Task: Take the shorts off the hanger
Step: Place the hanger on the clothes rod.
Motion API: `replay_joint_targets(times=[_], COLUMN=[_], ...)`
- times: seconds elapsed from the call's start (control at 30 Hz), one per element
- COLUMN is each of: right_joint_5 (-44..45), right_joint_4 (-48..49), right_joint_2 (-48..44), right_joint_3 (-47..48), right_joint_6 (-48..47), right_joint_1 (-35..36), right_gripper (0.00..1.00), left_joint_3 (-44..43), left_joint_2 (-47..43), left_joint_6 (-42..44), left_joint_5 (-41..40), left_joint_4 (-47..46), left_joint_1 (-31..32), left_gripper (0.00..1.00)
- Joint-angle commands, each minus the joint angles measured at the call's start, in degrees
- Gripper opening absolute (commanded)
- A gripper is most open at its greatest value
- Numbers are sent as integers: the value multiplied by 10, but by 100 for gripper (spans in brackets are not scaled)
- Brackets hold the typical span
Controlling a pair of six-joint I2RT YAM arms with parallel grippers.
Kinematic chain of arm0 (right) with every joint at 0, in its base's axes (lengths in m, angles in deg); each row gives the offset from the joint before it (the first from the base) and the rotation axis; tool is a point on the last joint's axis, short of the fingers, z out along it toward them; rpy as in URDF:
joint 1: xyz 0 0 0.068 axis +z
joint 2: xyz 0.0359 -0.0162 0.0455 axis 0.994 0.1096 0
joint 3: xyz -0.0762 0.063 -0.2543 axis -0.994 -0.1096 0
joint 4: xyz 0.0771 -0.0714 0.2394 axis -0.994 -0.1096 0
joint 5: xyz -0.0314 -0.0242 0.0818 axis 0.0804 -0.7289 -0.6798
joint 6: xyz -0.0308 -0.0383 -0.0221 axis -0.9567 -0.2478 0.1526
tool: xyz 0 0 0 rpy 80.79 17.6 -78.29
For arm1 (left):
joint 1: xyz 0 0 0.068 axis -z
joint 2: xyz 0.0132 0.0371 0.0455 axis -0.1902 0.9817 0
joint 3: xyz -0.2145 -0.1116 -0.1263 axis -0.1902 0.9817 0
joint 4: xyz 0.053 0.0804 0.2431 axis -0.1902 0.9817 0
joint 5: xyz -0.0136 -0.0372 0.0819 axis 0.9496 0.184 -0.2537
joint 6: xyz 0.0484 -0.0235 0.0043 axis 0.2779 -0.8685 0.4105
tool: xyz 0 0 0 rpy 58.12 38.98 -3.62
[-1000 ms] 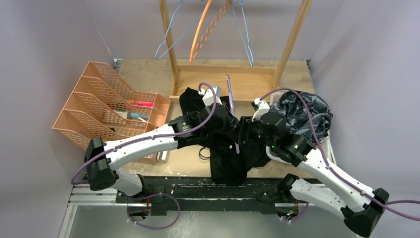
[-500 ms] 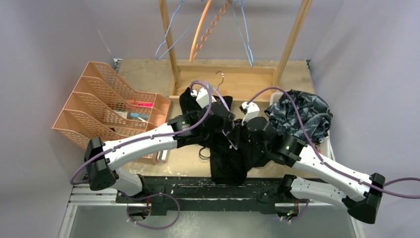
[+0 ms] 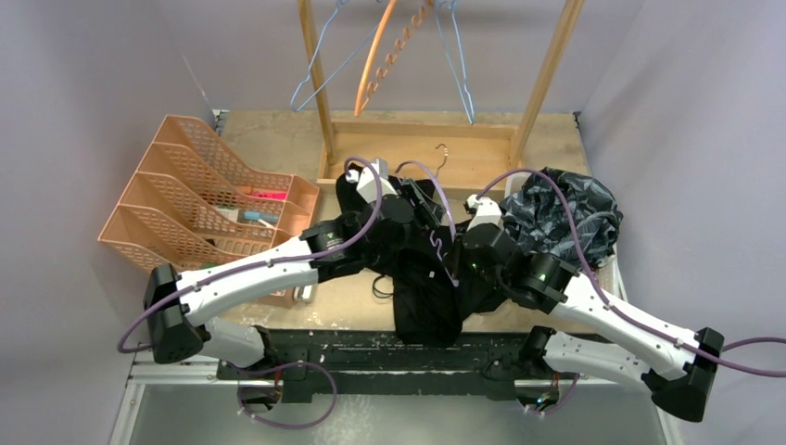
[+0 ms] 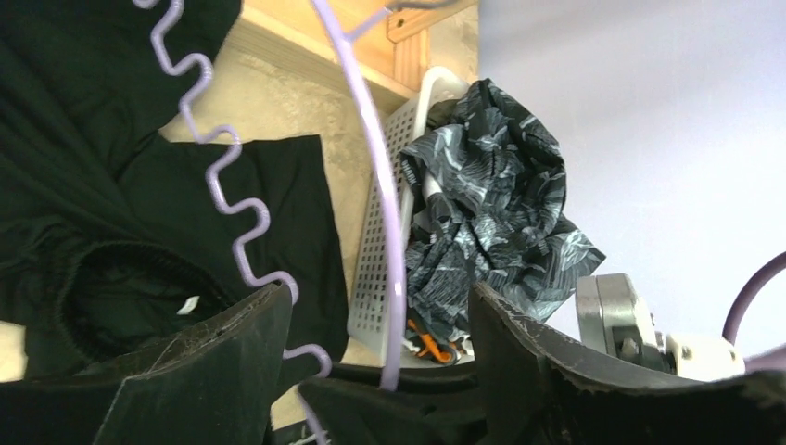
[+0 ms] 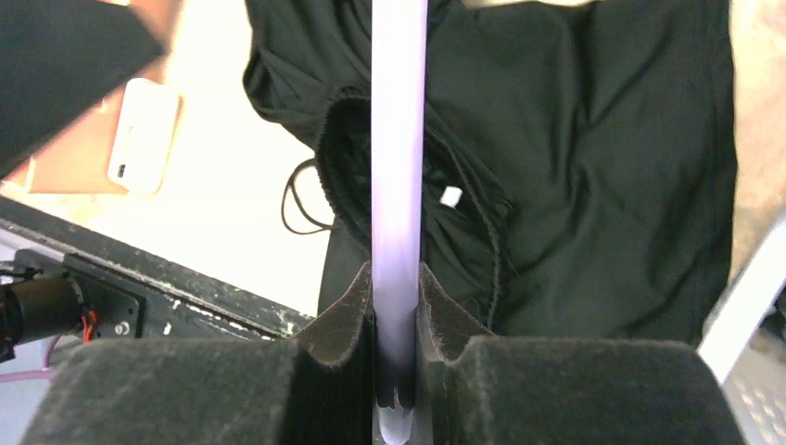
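The black shorts [image 3: 426,301] lie at the near edge of the bench [image 3: 269,139], seemingly off the hanger [image 4: 378,185]. Jaws of the right gripper [image 5: 397,306] clamp it; those of the left gripper [image 4: 380,301] gape wide.

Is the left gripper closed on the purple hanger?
No, the left gripper is open: its fingers stand wide apart with the purple hanger passing through the gap.

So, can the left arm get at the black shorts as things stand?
Probably yes. The left tool is open right over the black shorts. Only the purple hanger, clamped by the right tool, passes between its fingers and could catch.
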Motion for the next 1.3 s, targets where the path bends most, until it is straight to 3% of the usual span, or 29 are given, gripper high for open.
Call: replay_joint_targets(times=[0.0,0.2,0.33,0.4,0.7,0.8,0.97,1.27], right_joint_5=[43,121,195,207,274,239,122,70], right_joint_4=[-74,-136,-215,-194,-196,-158,-79,-83], right_joint_2=[-23,-49,-22,-17,-6,3,31,121], right_joint_3=[5,43,128,157,237,262,285,426], right_joint_6=[94,147,147,87,4,-85,-228,-277], right_joint_1=[-1,0,0,-1,-6,-27,-136,-191], right_gripper=[0,0,0,0,0,0,0,0], left_joint_3=[49,84,87,93,181,194,187,180], left_joint_2=[-66,-122,-139,-149,-203,-217,-220,-227], left_joint_6=[11,20,44,48,6,3,14,23], left_joint_5=[-28,-67,-96,-103,-89,-84,-85,-76], left_joint_4=[-17,5,59,78,90,88,80,97], left_joint_1=[-4,-4,-4,-4,-4,-4,-4,-4], left_gripper=[70,71,73,74,75,75,75,75])
